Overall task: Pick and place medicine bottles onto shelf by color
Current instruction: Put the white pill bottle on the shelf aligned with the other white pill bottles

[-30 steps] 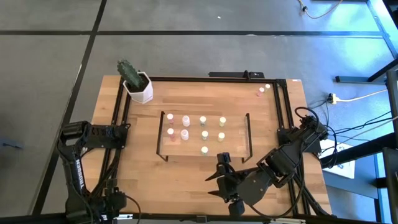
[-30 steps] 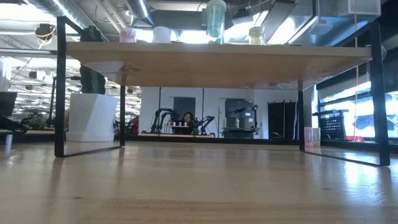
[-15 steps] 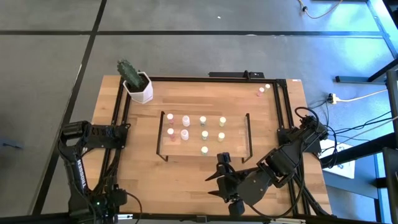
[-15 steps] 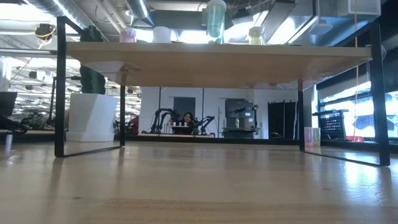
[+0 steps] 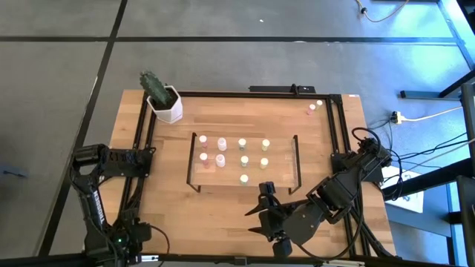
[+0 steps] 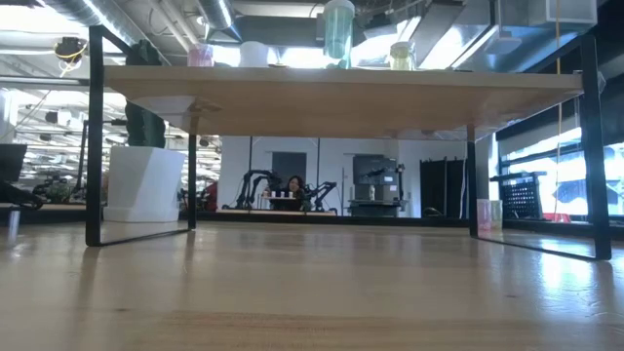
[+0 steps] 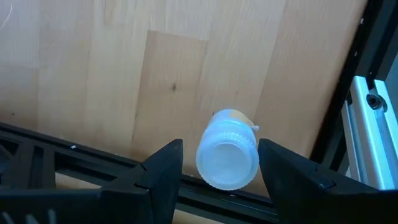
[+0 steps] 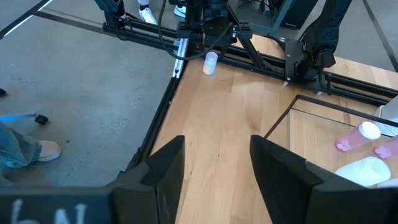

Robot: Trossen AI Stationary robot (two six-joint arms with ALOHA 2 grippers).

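The shelf stands mid-table with several medicine bottles on it, pink at its left, pale green in the middle and yellow at its right. Two more bottles stand at the table's far right corner. A pale-capped yellowish bottle stands at the near left corner beside the black rail. My left gripper points down over it, open, with a finger on either side and a gap showing at one finger. My right gripper hangs open and holds nothing in front of the shelf.
A white pot with a cactus stands at the far left corner. Black rails run along the table's edges. Bare wood lies between the shelf and the near edge. A person's shoe shows on the floor beside the table.
My left gripper has sunk a little over the table's near left corner. The right arm has kept still, and the bottles on the shelf stand as before.
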